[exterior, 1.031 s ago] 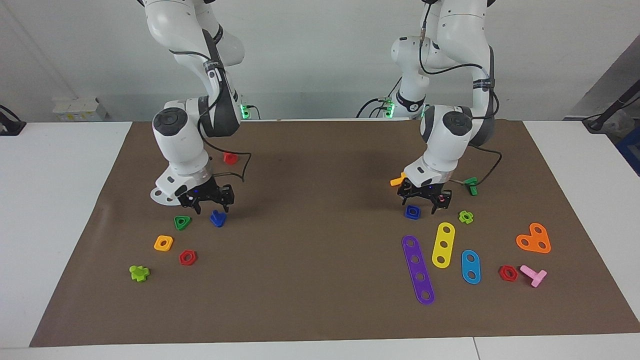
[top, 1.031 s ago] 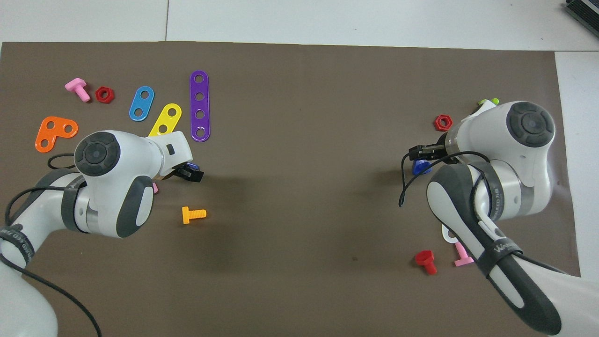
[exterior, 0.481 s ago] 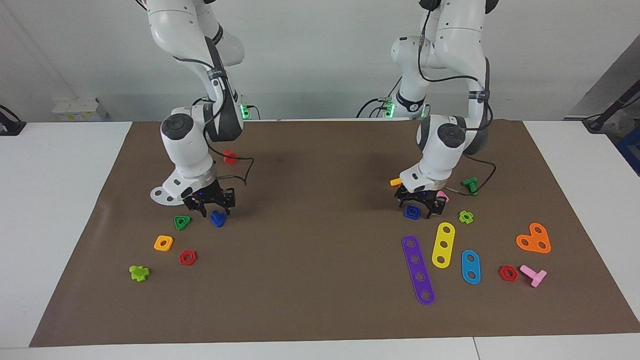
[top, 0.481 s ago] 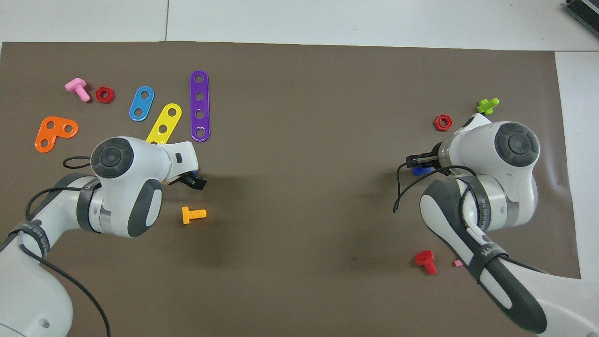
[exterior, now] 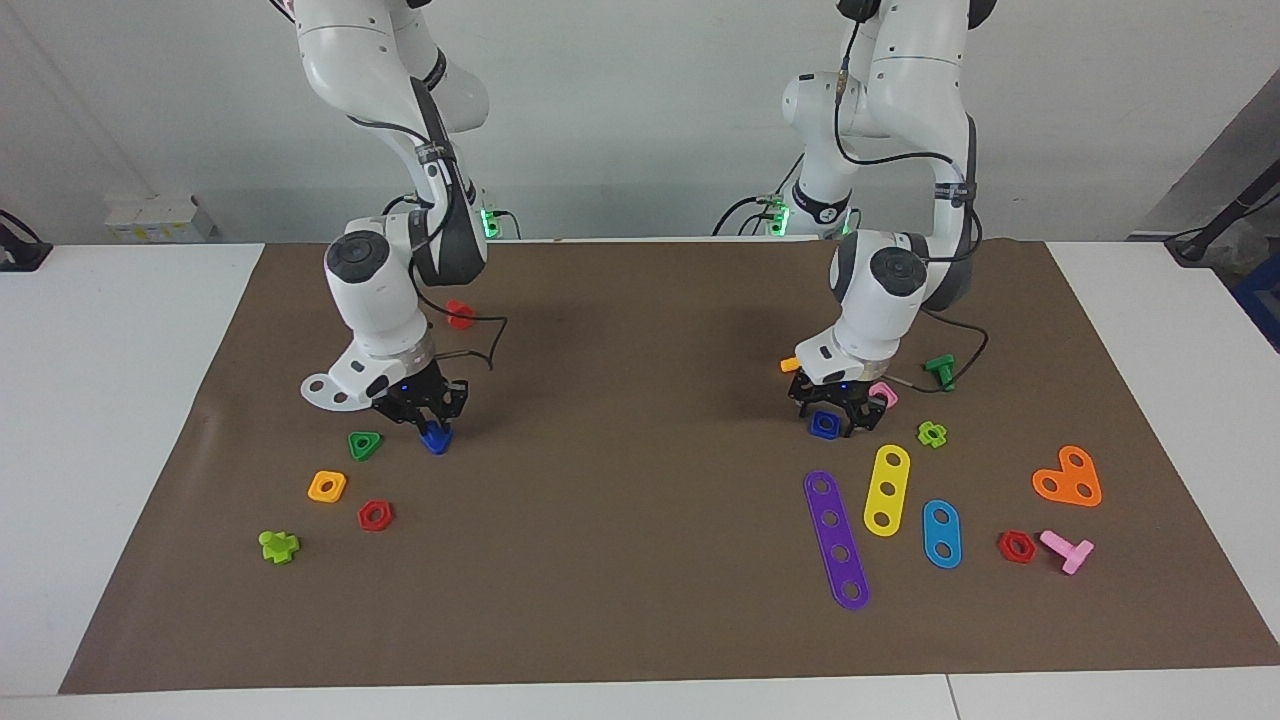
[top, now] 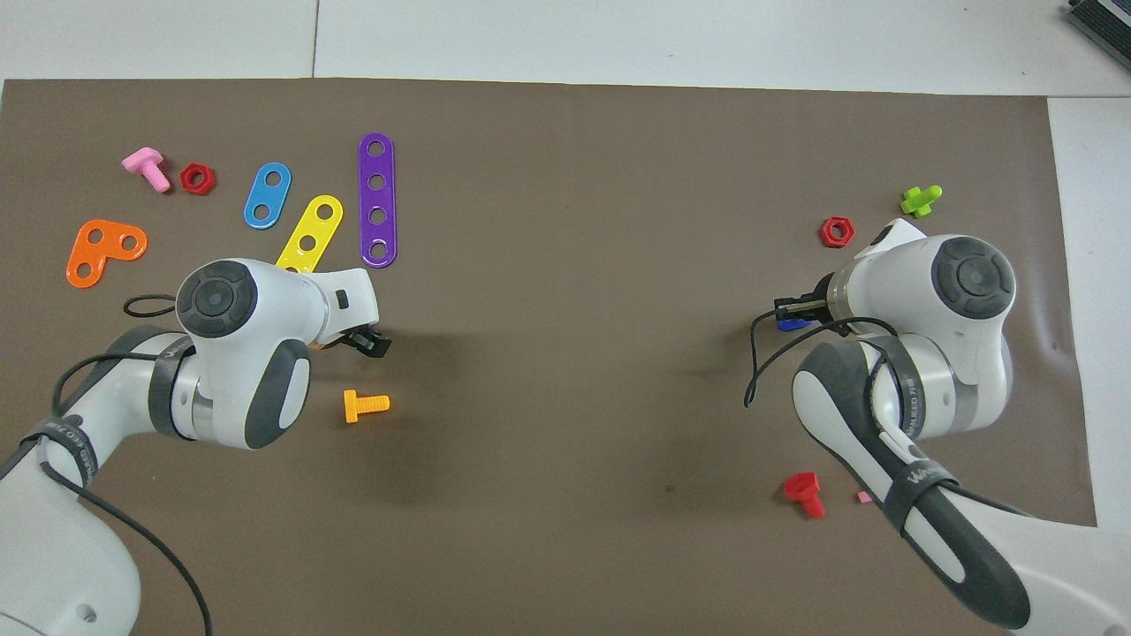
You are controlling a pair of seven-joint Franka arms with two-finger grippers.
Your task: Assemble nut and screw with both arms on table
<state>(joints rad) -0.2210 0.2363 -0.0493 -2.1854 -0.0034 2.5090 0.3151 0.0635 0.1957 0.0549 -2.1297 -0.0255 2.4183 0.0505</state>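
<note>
The dark blue screw rests on the brown mat of the table at the right arm's end. My right gripper is down on it with the fingertips shut on the screw; in the overhead view a bit of the screw shows under that gripper. The dark blue square nut lies flat at the left arm's end. My left gripper is lowered over it and only starting to close. From overhead the left gripper and wrist hide the nut.
A pink square nut, an orange screw and a green screw lie close to the left gripper. Purple, yellow and blue strips lie farther from the robots. A green triangular nut sits beside the screw.
Both grippers came down to the mat, the right one closing on the screw and the left one starting to close around the nut. Both wrists dropped lower.
</note>
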